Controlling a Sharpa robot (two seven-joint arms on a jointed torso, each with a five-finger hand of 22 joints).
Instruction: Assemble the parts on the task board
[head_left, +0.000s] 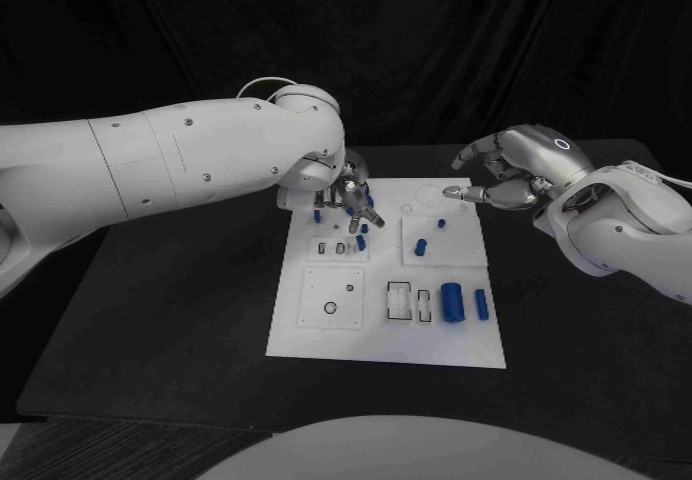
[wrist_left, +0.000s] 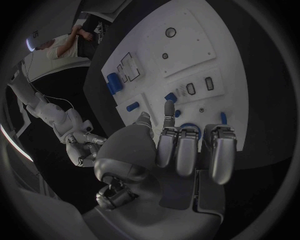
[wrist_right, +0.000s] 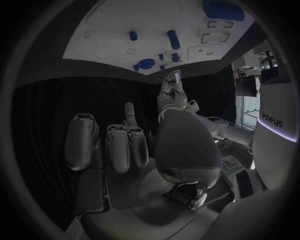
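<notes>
Left robot hand (head_left: 343, 195), fingers spread and holding nothing, hovers over small blue cylindrical parts (head_left: 361, 229) at the far end of the white rectangular task board (head_left: 387, 345). Right robot hand (head_left: 508, 170), loosely curled and empty, waits beside the board's far edge. Descend squarely onto one part.

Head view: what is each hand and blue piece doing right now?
Left silver hand: over the white task board, fingers down among small blue pieces, grip unclear.
Right silver hand: above the board's far edge, holding nothing.
Large blue cylinder: lying flat.
</notes>
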